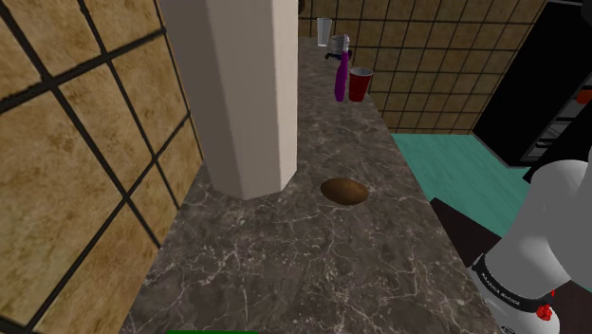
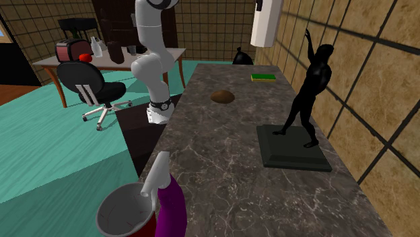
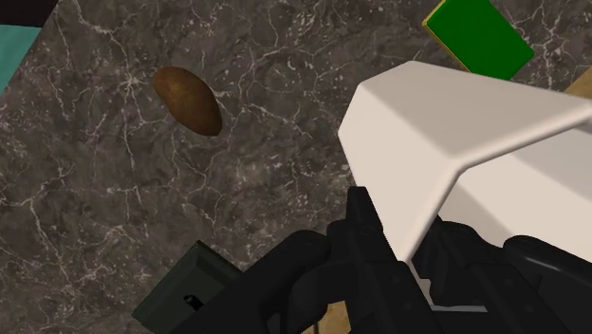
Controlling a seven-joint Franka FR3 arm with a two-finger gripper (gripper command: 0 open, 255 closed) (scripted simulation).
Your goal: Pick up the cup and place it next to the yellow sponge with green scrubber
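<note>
One red cup: lower left of the second exterior view, on the bench, beside one purple bottle, well apart from the hand, which is by a white cup. Hand's grip: cannot tell. One sponge, one potato, one statue.

Legible text: none. One line of small white lettering stood on the black band of the arm, too small to read.
</note>
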